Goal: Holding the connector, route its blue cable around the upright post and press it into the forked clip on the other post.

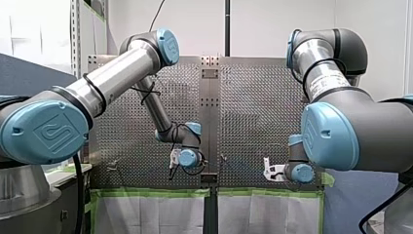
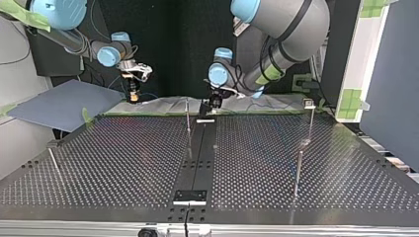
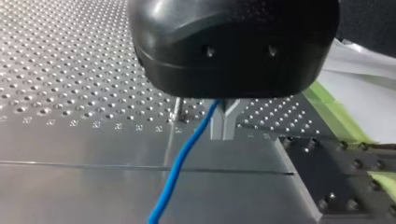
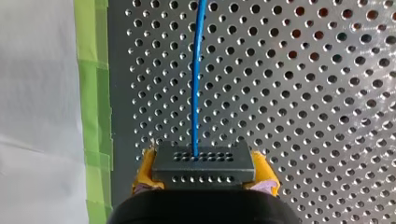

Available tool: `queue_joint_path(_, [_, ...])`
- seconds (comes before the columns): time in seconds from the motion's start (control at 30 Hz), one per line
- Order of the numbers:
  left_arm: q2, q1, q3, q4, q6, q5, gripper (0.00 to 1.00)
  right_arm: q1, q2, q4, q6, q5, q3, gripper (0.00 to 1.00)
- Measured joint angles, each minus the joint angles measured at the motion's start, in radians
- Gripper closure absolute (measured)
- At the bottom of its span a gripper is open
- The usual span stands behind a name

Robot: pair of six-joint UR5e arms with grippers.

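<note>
Blue cable [image 4: 196, 70] comes straight out of the grey connector [image 4: 203, 163], which my right claw [image 4: 204, 173] has pinched tight btwn its yellow pads [image 4: 145, 170], over the holey table [image 4: 303, 93] near the green tape [image 4: 93, 93]. Cable also runs right by my left claw [image 3: 224, 123], can't tell if that one's open or closed.

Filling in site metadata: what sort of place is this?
Probably a robotics lab test cell: left arm and right arm at a perforated table with thin posts, green tape on its edge, right hand gripping a connector on a blue cable.
</note>
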State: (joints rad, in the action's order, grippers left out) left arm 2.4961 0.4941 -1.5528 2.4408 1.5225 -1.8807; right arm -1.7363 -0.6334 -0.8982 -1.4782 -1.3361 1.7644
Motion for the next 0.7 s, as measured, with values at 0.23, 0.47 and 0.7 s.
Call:
queue_joint_path(0.23, [0.0, -0.004, 0.012, 0.005, -0.001, 0.001, 1.0, 0.003, 0.001, 0.002, -0.001, -0.011, -0.01, 1.0])
queue_joint_path(0.47, [0.0, -0.012, 0.036, 0.024, -0.001, 0.002, 1.0, 0.007, 0.002, 0.027, 0.0, -0.023, -0.035, 1.0])
queue_joint_path(0.7, [0.0, -0.017, 0.057, 0.042, -0.002, 0.004, 1.0, 0.013, 0.002, 0.047, 0.003, -0.033, -0.059, 1.0])
